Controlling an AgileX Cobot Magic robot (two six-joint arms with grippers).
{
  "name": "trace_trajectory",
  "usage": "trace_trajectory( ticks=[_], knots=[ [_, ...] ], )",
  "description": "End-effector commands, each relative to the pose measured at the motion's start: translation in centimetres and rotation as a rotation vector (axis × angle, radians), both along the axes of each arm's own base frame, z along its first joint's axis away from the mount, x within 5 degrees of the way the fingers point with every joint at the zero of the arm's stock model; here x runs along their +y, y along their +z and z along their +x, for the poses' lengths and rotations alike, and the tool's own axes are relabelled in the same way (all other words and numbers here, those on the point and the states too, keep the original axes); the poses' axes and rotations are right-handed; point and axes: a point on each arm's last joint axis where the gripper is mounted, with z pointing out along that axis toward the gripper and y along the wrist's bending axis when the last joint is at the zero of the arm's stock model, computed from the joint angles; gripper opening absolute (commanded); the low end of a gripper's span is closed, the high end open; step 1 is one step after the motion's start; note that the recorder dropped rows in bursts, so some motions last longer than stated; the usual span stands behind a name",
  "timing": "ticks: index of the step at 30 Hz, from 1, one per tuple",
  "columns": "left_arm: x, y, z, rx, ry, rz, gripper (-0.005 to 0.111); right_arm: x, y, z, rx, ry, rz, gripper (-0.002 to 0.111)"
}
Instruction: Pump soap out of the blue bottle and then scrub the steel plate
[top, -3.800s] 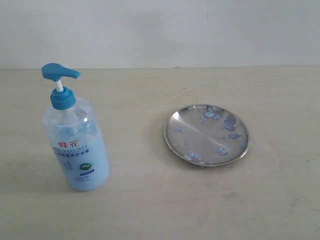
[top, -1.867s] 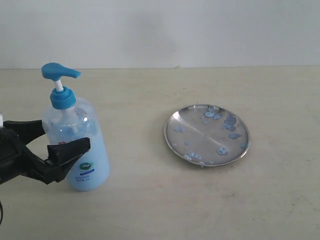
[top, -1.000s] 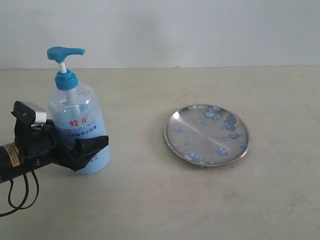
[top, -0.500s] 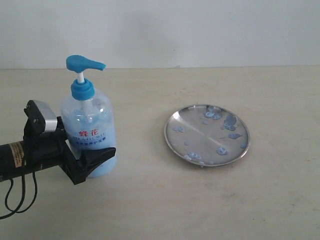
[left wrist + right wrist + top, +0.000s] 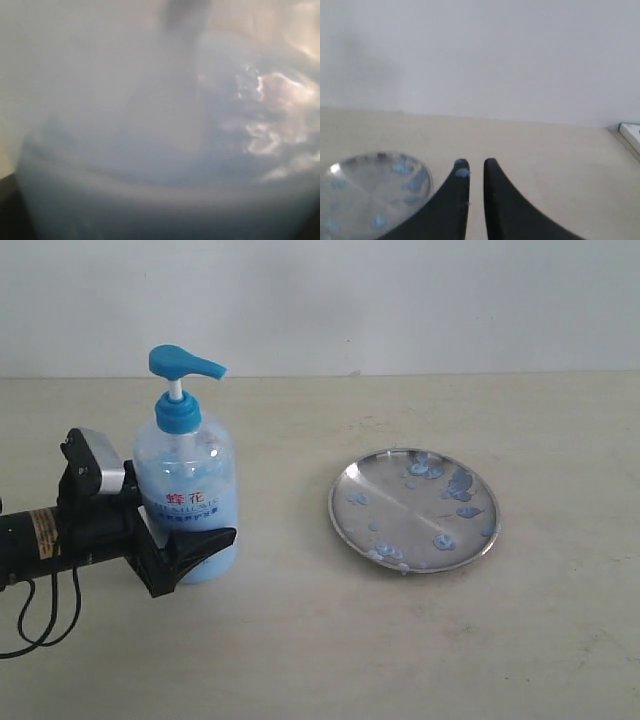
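The left end effector (image 5: pixel 185 525) comes in from the left edge of the exterior view and is closed around the lower body of the blue bottle (image 5: pixel 188 490), one black finger (image 5: pixel 205 545) across the front and the other hidden behind it. In the left wrist view the bottle (image 5: pixel 150 150) fills the frame as a blurred pale blue mass, so nothing of the fingers can be read there. The right end effector (image 5: pixel 476 167) shows only in its own wrist view: its two black fingers are drawn almost together with a thin slit between them, holding nothing, and a small blue blob sits on one fingertip (image 5: pixel 462 172). The bottle stands upright at left of centre, its bright blue pump head (image 5: pixel 185 362) pointing towards the right of the frame, red characters on its label (image 5: pixel 190 498); whether its base touches the counter (image 5: pixel 300 640) cannot be told. The steel plate (image 5: pixel 400 505) lies flat right of centre, well apart from the bottle, shiny and dotted with soap (image 5: pixel 460 483) in bluish blobs, mostly along its upper right and lower left; it also appears at the lower left of the right wrist view (image 5: pixel 380 155). The counter is plain beige, and a bare pale wall (image 5: pixel 400 300) rises behind it
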Motion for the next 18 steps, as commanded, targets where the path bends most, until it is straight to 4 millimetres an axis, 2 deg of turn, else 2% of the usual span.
trace_trajectory(
  ticks=[1,4,7,9,12,14,18],
  knots=[
    [-0.8,2.1,1.7,-0.072,-0.016,-0.089,0.004,0.1,2.2,-0.3,-0.246,0.012,0.057,0.001],
    [-2.3,3.0,2.9,-0.088,-0.033,0.019,0.004,0.1,2.8,-0.4,-0.310,0.017,0.056,0.001],
    [-3.9,3.5,4.0,-0.062,-0.024,0.139,0.004,0.1,2.7,-0.4,-0.314,0.029,0.157,0.001],
    [-5.1,3.9,4.4,-0.061,-0.035,0.156,0.004,0.0,2.7,-0.4,-0.325,0.043,0.300,0.001],
    [-6.4,4.6,4.7,-0.096,-0.069,0.151,0.004,-0.1,2.7,-0.4,-0.337,0.039,0.364,0.001],
    [-7.0,5.0,4.9,-0.109,-0.078,0.142,0.004,-0.3,2.4,0.1,-0.285,0.022,0.428,0.001],
    [-7.5,5.7,5.3,-0.123,-0.080,0.128,0.004,-0.7,1.8,2.5,-0.170,-0.022,0.441,0.001]
  ],
)
